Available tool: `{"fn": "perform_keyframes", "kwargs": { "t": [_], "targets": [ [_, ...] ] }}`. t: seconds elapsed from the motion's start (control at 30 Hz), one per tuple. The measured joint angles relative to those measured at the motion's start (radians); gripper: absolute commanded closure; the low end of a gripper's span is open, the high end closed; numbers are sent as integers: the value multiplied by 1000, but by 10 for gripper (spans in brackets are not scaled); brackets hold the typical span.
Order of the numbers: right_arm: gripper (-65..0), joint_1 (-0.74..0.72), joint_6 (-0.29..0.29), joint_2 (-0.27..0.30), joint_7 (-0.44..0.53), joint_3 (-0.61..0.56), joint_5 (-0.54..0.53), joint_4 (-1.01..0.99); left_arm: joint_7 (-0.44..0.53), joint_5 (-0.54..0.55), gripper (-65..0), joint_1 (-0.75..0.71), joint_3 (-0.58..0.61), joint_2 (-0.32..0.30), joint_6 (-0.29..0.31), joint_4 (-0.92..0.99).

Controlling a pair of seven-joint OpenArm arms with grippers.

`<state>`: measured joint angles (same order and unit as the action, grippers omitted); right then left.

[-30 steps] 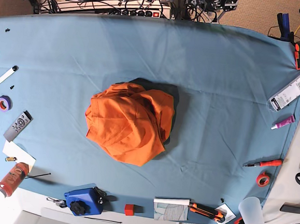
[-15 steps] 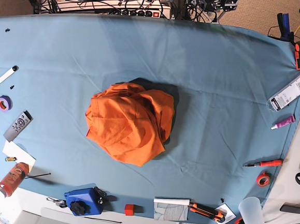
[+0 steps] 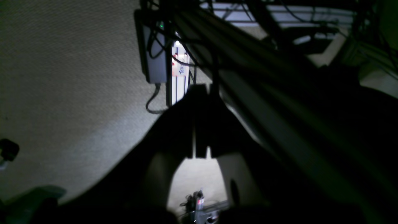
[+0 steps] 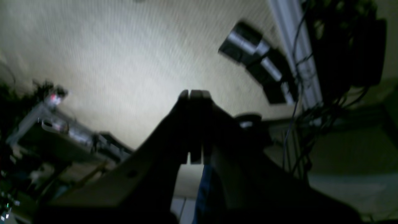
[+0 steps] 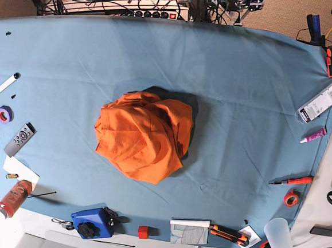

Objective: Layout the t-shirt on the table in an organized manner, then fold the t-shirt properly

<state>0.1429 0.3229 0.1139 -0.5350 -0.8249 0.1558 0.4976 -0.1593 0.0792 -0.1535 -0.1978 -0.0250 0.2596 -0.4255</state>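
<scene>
Near the middle of the table [image 5: 260,97] the t-shirt [image 5: 144,135] lies bunched in a heap. Both the left gripper [image 3: 199,141] and right gripper [image 4: 195,130] sit off the table, jaws pressed together. Grabbing the heap blindly risks pinching several layers at once

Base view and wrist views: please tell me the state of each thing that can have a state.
T-shirt: crumpled in a heap, not laid out, not folded.
Table: cloth wrinkled.
Left gripper: shut, empty, away from the table.
Right gripper: shut, empty, away from the table.
Marker: capped.
</scene>
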Motion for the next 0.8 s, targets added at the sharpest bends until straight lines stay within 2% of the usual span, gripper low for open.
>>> {"fn": "perform_keyframes", "kwargs": {
  "t": [0.07, 0.2, 0.33, 0.4, 0.5, 0.6, 0.7, 0.8],
  "targets": [
    [0, 8, 0, 5, -38, 0, 0, 0, 1, 0, 0, -18, 0, -22, 43, 0],
    [0, 42, 0, 45, -48, 0, -1, 33, 2, -2, 0, -78, 0, -68, 75, -27],
    [0, 121, -1, 153, -61, 0, 2, 167, -3, -5, 0, -165, 1, -113, 74, -127],
    [0, 166, -18, 215, -64, 0, 2, 269, -1, -4, 0, -214, 1, -142, 67, -200],
    [0, 235, -119, 297, -90, 0, 1, 448, -3, -1, 0, -293, 1, -174, 6, -327],
    [0, 296, -212, 361, -169, 0, 2, 629, -5, 0, 0, -386, 1, -187, -56, -461],
    [0, 360, -258, 415, -230, 1, 46, 782, -14, 0, 0, -474, 2, -188, -137, -588],
    [0, 427, -341, 450, -270, 2, 83, 911, -89, 4, 0, -543, 2, -188, -156, -722]
  ]
}}
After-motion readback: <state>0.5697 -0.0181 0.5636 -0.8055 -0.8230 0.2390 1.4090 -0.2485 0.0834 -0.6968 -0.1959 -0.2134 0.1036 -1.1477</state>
